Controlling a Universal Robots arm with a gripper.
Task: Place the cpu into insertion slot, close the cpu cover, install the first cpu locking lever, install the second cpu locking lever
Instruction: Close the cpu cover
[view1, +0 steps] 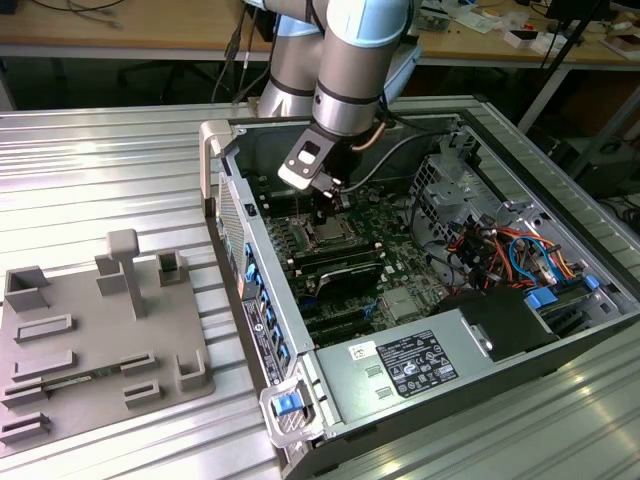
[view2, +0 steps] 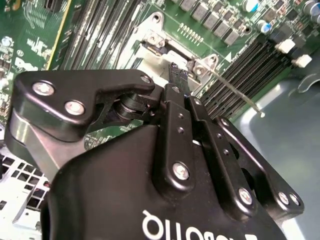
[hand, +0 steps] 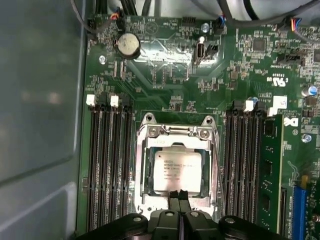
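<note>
The cpu (hand: 174, 167), a silver-grey square, lies flat in the insertion slot (hand: 148, 172) on the green board. The silvery cpu cover (hand: 175, 131) lies down around it, and the chip shows through its window. My gripper (hand: 178, 196) is shut, its two black fingers pressed together with nothing visible between them, at the cover's edge beside the chip. In the exterior view the gripper (view1: 322, 212) hangs straight down over the cpu (view1: 330, 236) inside the open computer case. In the second wrist view a thin metal locking lever (view2: 235, 92) slants away from the socket corner past the fingertips (view2: 175, 75).
Long black memory slots (hand: 107, 165) flank the socket on both sides. The grey power supply box (view1: 420, 365) and a bundle of coloured cables (view1: 500, 250) fill the case toward the exterior view's right. A grey fixture plate (view1: 90, 340) lies outside the case wall (view1: 250, 265).
</note>
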